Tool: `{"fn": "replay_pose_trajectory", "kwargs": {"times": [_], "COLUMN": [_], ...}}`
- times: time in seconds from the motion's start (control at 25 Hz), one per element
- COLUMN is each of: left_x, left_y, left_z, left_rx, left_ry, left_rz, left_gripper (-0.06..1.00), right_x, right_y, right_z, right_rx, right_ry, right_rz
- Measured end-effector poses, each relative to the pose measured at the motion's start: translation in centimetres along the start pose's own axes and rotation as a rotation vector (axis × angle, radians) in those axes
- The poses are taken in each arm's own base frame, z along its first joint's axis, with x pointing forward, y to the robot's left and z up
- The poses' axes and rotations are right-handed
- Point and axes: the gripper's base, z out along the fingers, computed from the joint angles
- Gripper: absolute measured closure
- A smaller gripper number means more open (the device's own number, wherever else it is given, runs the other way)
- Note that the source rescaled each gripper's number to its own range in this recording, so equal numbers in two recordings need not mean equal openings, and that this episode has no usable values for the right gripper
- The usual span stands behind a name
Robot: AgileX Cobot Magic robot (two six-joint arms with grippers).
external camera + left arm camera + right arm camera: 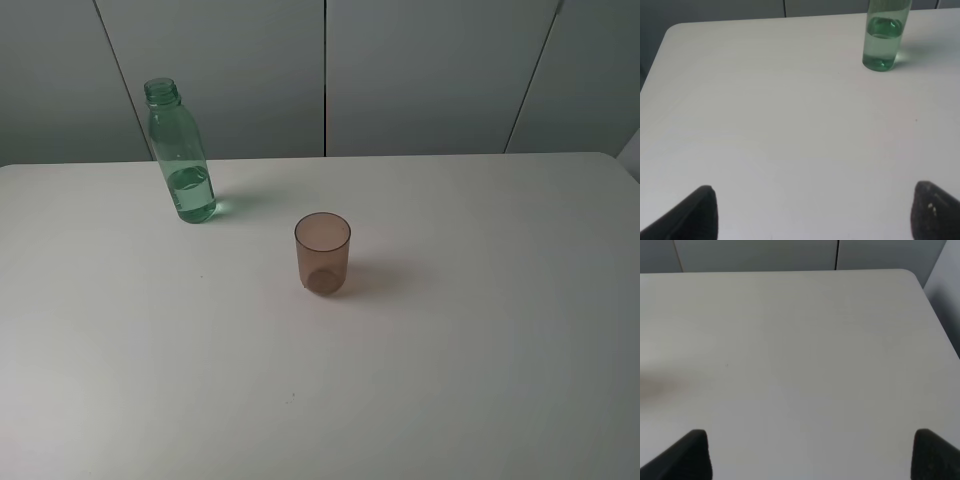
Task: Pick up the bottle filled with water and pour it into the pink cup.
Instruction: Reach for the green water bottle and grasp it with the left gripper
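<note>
1. The left gripper had its fingers spread wide, holding nothing.
2. The right gripper was spread wide too, above the table.
3. The bottle stood upright at the far left, with some water inside.
4. The pink cup stood nearer, to the right of the bottle and apart from it; it looked empty, maybe.
</note>
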Motion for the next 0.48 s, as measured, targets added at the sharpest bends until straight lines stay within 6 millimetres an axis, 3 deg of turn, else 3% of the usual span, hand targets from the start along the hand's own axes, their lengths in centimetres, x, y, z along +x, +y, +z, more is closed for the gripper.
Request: {"fn": "replay_pose_trajectory", "kwargs": {"times": [0.12,0.28,0.48], "left_x": [-0.6,-3.5,-8.0], "left_y": [0.0,-0.5,-1.3], "left_z": [0.0,0.5,3.5], "left_rx": [0.000,0.052,0.144], "left_ry": [0.022,0.084,0.156], "left_rz": [0.000,-0.018,0.008], "left_gripper": [-0.04,-0.04,-0.04], "right_x": [0.0,0.0,0.0], "right_y": [0.0,0.0,0.0], "right_z": [0.0,0.0,0.0], "right_rx": [0.000,0.000,0.000], "right_ry": [0.000,0.000,0.000], "right_rz": [0.000,0.000,0.000]}}
